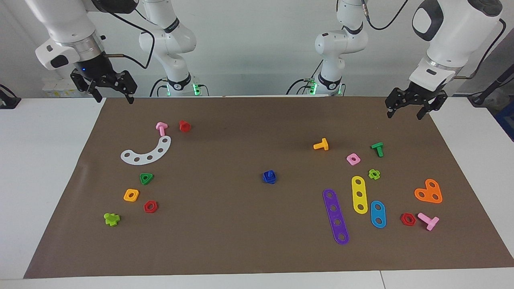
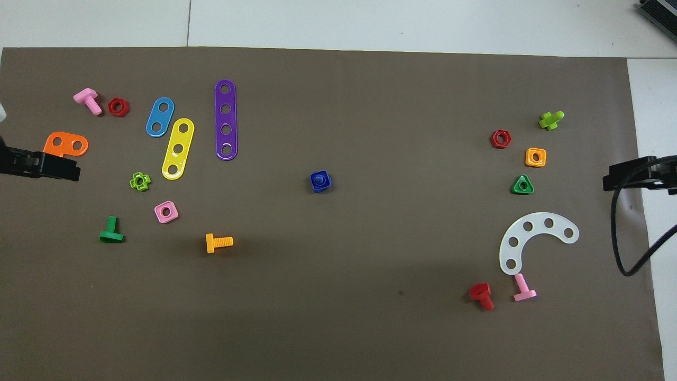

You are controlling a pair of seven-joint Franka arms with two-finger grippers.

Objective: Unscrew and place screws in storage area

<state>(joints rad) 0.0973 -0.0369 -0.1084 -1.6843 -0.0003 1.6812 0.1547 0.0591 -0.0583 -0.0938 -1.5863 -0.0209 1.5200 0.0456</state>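
Note:
A dark-blue bolt with its matching blue nut on it (image 1: 269, 176) stands alone near the middle of the brown mat (image 1: 225, 241); it also shows in the overhead view (image 2: 320, 181). My left gripper (image 1: 404, 115) hangs open and empty above the mat's edge at the left arm's end, seen in the overhead view (image 2: 39, 165) over the orange plate. My right gripper (image 1: 114, 99) hangs open and empty above the mat's edge at the right arm's end, also in the overhead view (image 2: 634, 177). Both are well apart from the blue bolt.
At the left arm's end lie purple (image 1: 336, 216), yellow (image 1: 359, 194) and blue (image 1: 378, 214) strips, an orange plate (image 1: 429, 192), and pink, green and orange bolts and nuts. At the right arm's end lie a white curved strip (image 1: 147, 152) and several bolts and nuts.

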